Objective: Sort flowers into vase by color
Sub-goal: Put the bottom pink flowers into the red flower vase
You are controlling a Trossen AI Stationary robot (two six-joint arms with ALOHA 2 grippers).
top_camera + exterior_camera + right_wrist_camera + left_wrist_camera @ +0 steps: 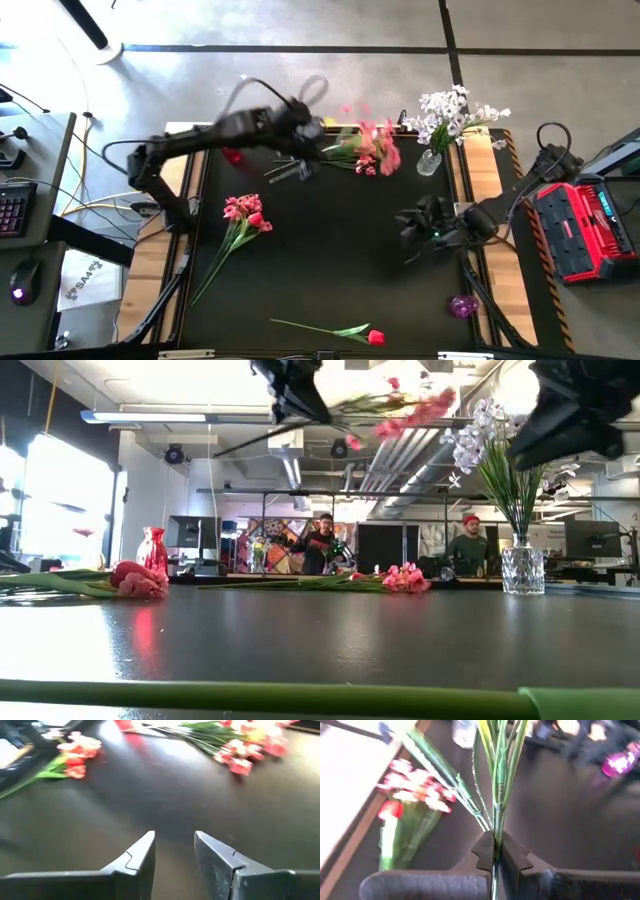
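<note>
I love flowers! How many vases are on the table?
3. A clear vase at the back right, a red vase at the back left, a purple vase at the front right. Others may be hidden.

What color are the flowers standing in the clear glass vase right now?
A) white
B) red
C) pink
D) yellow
A: the glass vase at the far right of the table holds only white flowers, while the left gripper carries a pink spray in the air near it.
</note>
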